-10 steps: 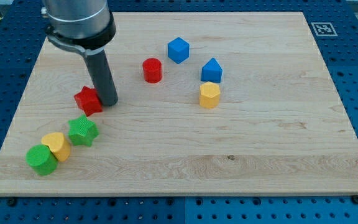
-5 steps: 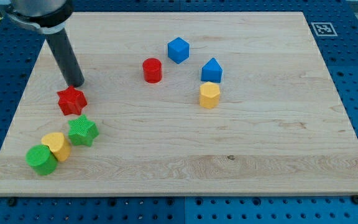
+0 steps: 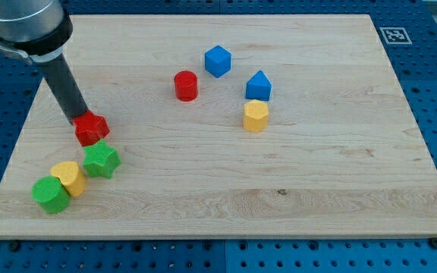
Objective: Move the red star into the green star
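The red star (image 3: pixel 92 129) lies at the view's left on the wooden board (image 3: pixel 226 189). The green star (image 3: pixel 100 160) lies just below it, touching it. My tip (image 3: pixel 79 119) touches the red star's upper left side. The dark rod rises up and to the left out of the view.
A yellow block (image 3: pixel 70 178) and a green cylinder (image 3: pixel 50 195) sit against the green star's lower left. A red cylinder (image 3: pixel 186 86), a blue cube (image 3: pixel 217 61), a blue block (image 3: pixel 258 86) and a yellow hexagonal block (image 3: pixel 256 116) lie mid-board.
My tip moved from the red star's right, around above it, to its upper left. The red star slid left, then slightly down and right toward the green star.
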